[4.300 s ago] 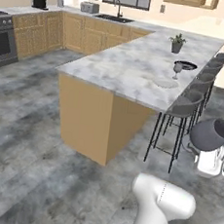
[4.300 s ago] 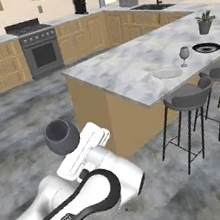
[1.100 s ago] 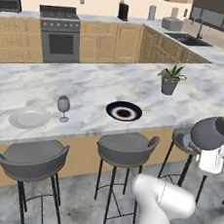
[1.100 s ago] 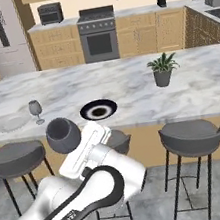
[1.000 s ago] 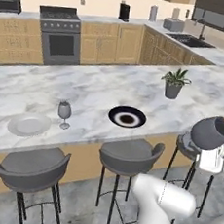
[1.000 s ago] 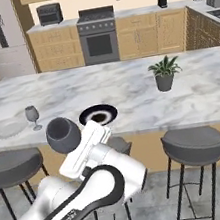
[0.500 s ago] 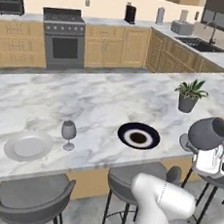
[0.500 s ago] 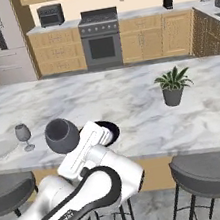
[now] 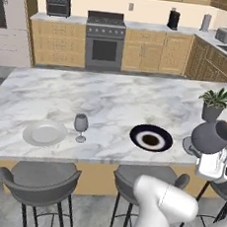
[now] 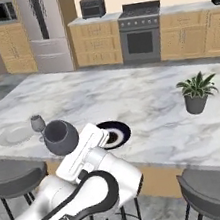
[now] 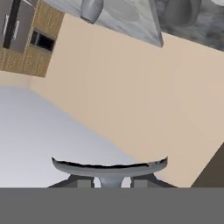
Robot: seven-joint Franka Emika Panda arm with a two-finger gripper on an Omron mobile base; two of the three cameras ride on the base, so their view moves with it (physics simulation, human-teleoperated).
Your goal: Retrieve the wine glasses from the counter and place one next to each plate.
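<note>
At the hand view's bottom, wine glass (image 11: 109, 168) foot hiding fingers (image 11: 83, 183).

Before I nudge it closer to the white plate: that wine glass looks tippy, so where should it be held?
Grip the wine glass by its stem, coming level from the stool side; it stands upright, bowl wider than foot, white plate just beside it.

Even, bright, flat light in all views; no glare. No visible shadows under plant pot (image 9: 212, 112) and stools (image 9: 39, 177). Pictures low-resolution, slightly blurred; edges jagged.
</note>
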